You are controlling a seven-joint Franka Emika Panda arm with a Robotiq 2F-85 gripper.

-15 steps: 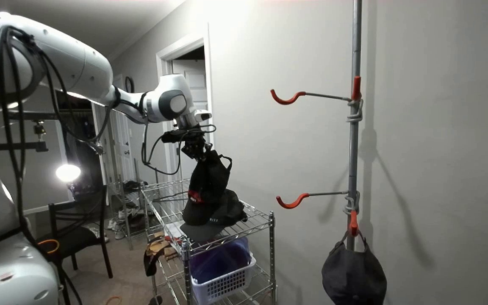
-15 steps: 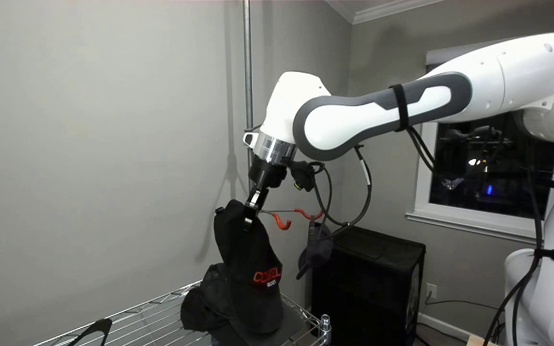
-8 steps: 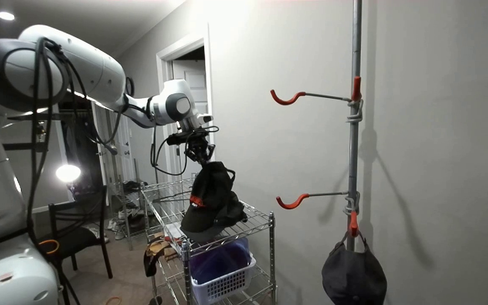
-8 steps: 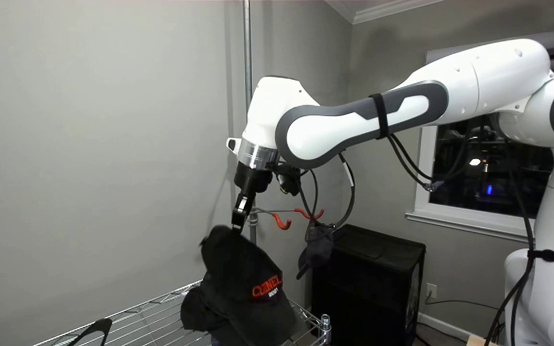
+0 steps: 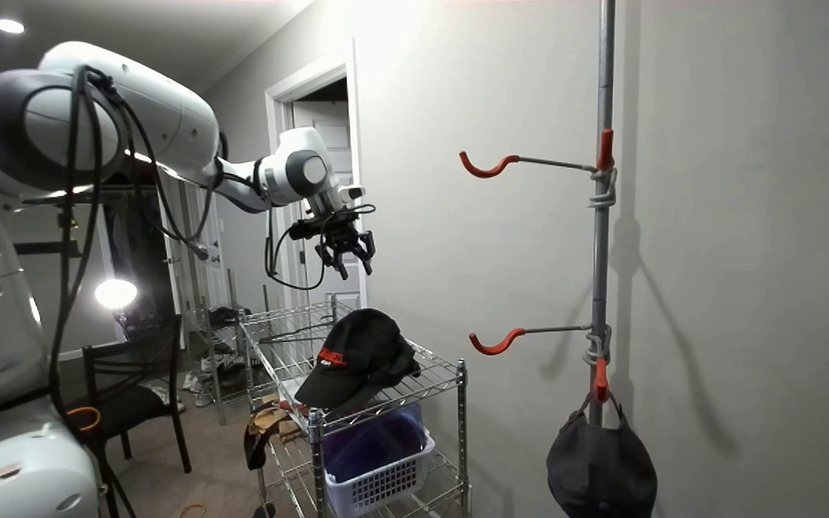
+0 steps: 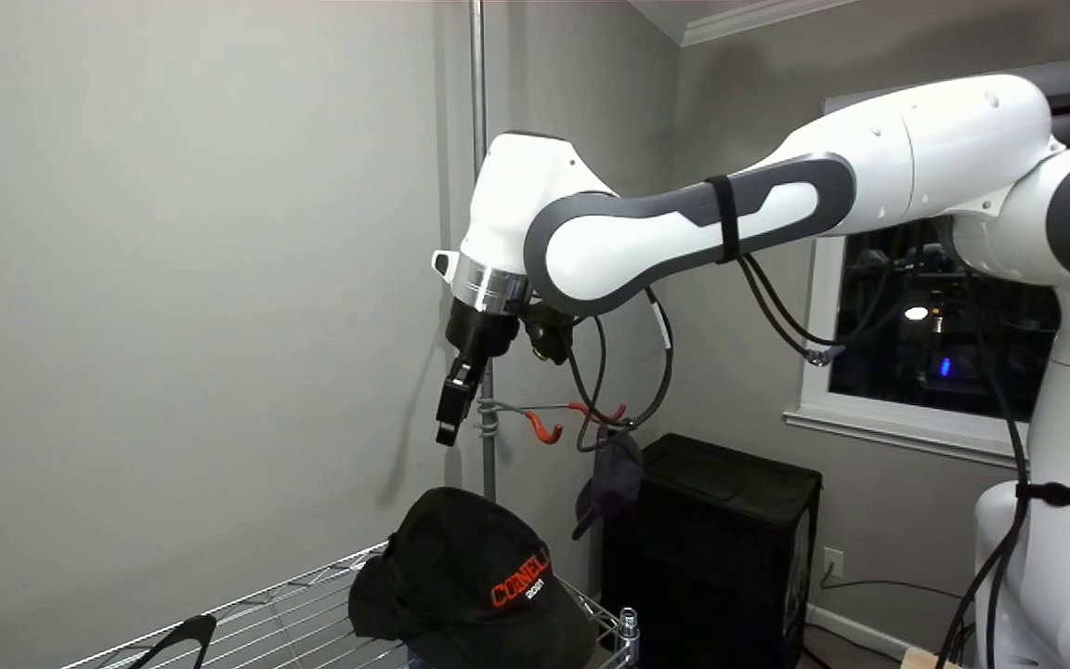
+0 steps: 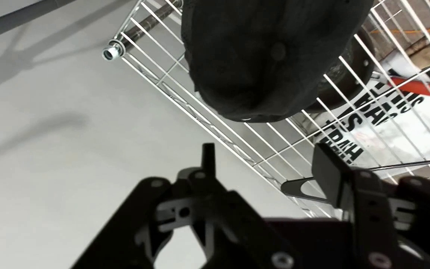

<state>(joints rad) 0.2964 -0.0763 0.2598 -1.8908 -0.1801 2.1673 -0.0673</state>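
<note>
Wrist view: my gripper (image 7: 264, 158) spread wide, gap bare; black baseball cap (image 7: 274, 56) at twelve o'clock, apart, on wire shelf (image 7: 254, 164), apparently over another dark cap (image 6: 374, 597). Set-down looks done, little remaining. Both exterior views: grey cap (image 5: 601, 464) hangs on red hook (image 5: 601, 383).

A chrome wire shelf (image 6: 280, 613) carries dark caps (image 6: 470, 576) piled together and a slim black looped object (image 7: 290, 186).
</note>
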